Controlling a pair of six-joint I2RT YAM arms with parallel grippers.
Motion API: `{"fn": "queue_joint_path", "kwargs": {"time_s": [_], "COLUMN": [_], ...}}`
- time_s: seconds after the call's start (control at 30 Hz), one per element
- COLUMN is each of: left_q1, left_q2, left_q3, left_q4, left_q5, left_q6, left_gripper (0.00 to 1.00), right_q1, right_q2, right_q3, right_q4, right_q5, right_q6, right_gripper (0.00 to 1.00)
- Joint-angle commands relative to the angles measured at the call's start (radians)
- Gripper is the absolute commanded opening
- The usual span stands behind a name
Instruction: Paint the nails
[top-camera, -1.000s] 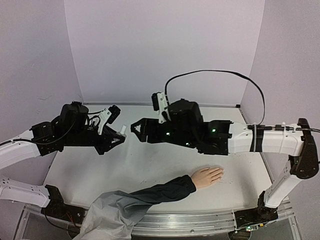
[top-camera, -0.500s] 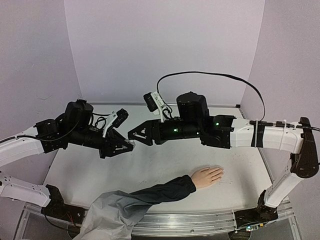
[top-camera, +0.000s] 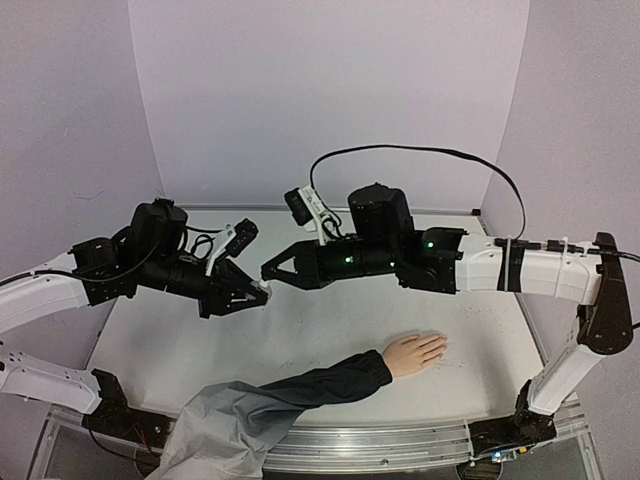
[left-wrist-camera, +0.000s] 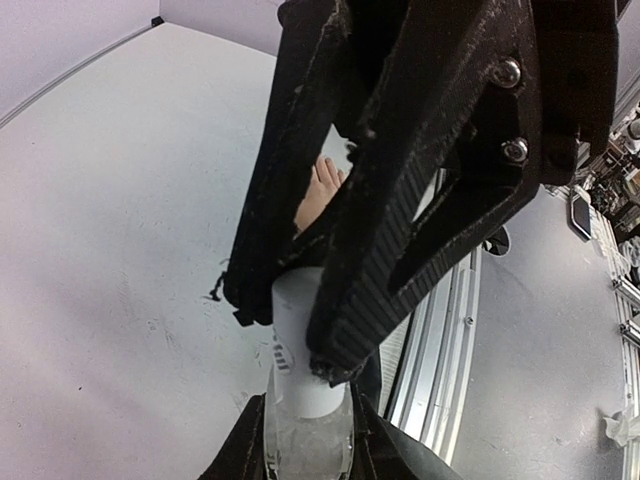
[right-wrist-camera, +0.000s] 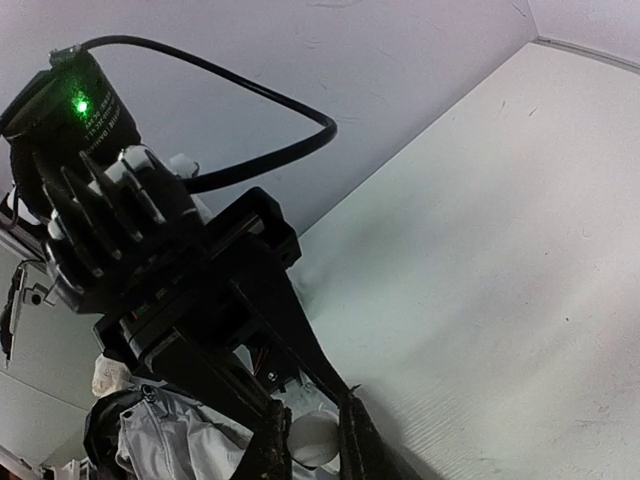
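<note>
Right pincer (top-camera: 266, 272) clamps white cap (left-wrist-camera: 297, 330) of clear bottle (left-wrist-camera: 308, 447).

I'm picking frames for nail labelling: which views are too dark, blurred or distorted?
Top view: even, soft light, but the mannequin hand is too small to show nails. Left wrist view: the right fingers loom dark, hiding most of that hand. Right wrist view: dim, left arm nearly black.

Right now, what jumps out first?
The left arm and right arm meet in mid-air left of centre, both sets of jaws shut on one small white-capped bottle. Nearer the bases, a pale mannequin hand in a navy sleeve lies flat, untouched.
</note>
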Motion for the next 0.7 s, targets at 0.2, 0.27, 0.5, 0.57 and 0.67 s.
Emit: {"fn": "queue_joint_path", "kwargs": {"time_s": [0.2, 0.27, 0.5, 0.57, 0.67], "left_q1": [0.003, 0.003, 0.004, 0.004, 0.004], "left_q2": [0.057, 0.056, 0.033, 0.034, 0.035], "left_q3": [0.132, 0.135, 0.131, 0.131, 0.132], "left_q4": [-0.087, -0.092, -0.092, -0.091, -0.092], "left_q5": [-0.369, -0.392, -0.38, -0.378, -0.37], "left_q6": [-0.046, -0.051, -0.057, -0.055, -0.055], "left_gripper": [0.99, 0.99, 0.99, 0.99, 0.99], "right_q1": [-0.014, -0.093, -0.421, -0.512, -0.607], "right_q2": [-0.11, -0.147, -0.328, -0.343, -0.331], "right_q3": [-0.004, -0.084, -0.432, -0.494, -0.539], "right_q4": [-0.422, -0.55, -0.589, -0.58, -0.568], "right_q5": [1.014, 1.134, 1.148, 1.124, 1.093], "right_q6": [0.284, 0.42, 0.603, 0.624, 0.628], "right_gripper": [0.0, 0.0, 0.0, 0.0, 0.0]}}
